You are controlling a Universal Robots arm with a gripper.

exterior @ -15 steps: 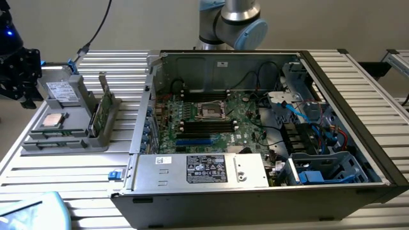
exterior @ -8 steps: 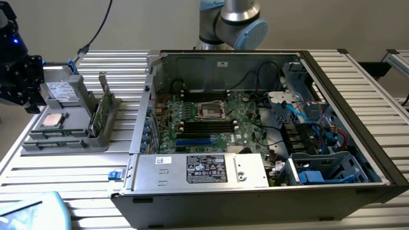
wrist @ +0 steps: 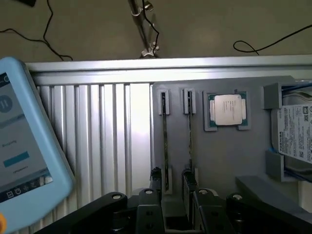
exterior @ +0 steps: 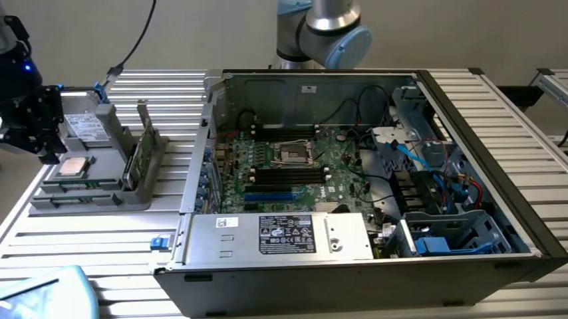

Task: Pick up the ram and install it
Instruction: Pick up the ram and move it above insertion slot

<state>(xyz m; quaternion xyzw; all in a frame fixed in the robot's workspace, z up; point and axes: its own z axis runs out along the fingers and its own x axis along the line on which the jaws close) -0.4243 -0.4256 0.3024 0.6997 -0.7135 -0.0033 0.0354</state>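
The end effector (exterior: pixel 37 139) is parked above the grey tray (exterior: pixel 98 199) on the tabletop (exterior: pixel 106 246), at the exterior view's left. Its fingers (wrist: pixel 155 176) are spread and nothing is pinched. The ram (exterior: pixel 142 129) is stood on edge in the tray's slots, presumably so its top edge can be grabbed from above. It's well apart from the open case (exterior: pixel 497 199), so this is judged to be the approach stage.

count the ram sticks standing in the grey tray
2. Both stand on edge in neighbouring slots of the grey tray: one ram stick farther from the processor chip, the other stick right beside it. None seems hidden.
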